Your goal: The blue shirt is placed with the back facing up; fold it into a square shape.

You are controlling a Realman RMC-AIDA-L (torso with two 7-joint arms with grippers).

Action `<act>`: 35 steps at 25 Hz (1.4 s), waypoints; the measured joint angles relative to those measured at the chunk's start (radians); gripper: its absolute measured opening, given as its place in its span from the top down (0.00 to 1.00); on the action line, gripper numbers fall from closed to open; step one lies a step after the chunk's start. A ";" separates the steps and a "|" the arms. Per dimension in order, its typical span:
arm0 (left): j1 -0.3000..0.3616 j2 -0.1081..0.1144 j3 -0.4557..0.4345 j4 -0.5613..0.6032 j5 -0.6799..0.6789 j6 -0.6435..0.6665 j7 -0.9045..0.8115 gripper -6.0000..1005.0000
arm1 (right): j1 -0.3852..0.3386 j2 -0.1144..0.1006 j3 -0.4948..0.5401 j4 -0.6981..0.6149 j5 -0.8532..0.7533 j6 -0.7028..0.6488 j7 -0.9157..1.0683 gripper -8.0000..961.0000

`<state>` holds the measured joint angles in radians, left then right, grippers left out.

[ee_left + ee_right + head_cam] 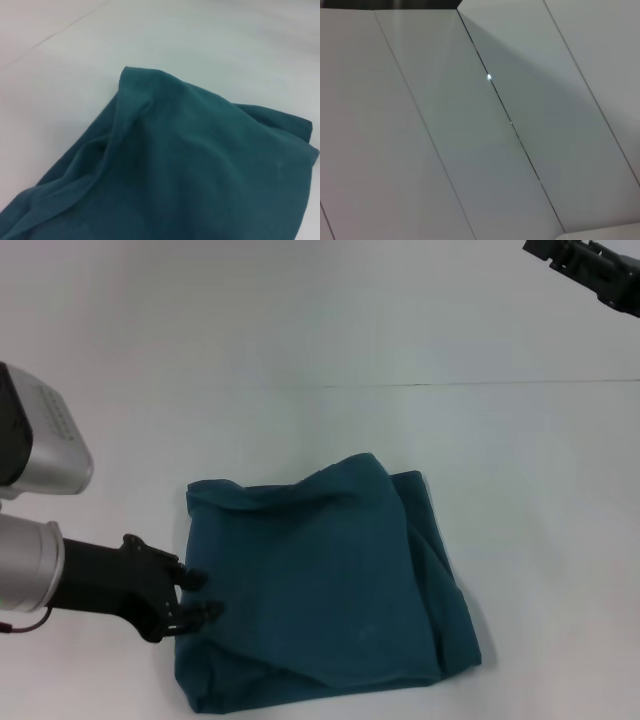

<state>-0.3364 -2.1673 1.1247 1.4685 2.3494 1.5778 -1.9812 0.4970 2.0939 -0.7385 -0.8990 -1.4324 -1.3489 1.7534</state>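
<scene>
Already folded to rough square, blue shirt [320, 590] is laid on white table [520, 490], its left edge touched by left gripper [200, 595], fingers parted narrowly, nothing visibly pinched. Risk judged: edge could be dragged and fold undone if fabric snags on withdrawing fingertips. Cloth rumpled, far edge ridged, corners uneven. Right gripper [590, 268] parked far off, state unclear.

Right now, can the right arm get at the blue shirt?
Probably not without a long move: the right gripper is raised at the far right, well away from the blue shirt. Nothing lies between. The left gripper is already at its left edge.
</scene>
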 joint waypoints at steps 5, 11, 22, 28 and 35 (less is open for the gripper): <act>0.009 -0.003 -0.083 0.010 -0.075 0.029 0.023 0.53 | 0.001 -0.001 -0.047 0.016 -0.004 0.005 0.000 0.33; 0.022 0.000 -0.242 -0.023 -0.325 0.035 0.107 0.42 | 0.003 -0.002 -0.132 0.038 -0.063 0.011 -0.001 0.34; -0.096 0.057 -0.304 -0.256 -0.412 0.122 0.252 0.36 | -0.010 -0.030 -0.190 0.039 -0.252 -0.089 -0.102 0.60; -0.147 0.085 -0.407 -0.390 -0.418 0.146 0.333 0.36 | -0.012 -0.053 -0.140 0.052 -0.267 -0.189 -0.092 0.70; -0.124 0.074 -0.464 -0.390 -0.456 0.152 0.370 0.36 | 0.056 -0.013 -0.171 0.152 -0.310 -0.079 -0.113 0.54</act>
<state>-0.4609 -2.0930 0.6611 1.0787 1.8932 1.7296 -1.6113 0.5532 2.0808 -0.9095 -0.7472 -1.7420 -1.4284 1.6407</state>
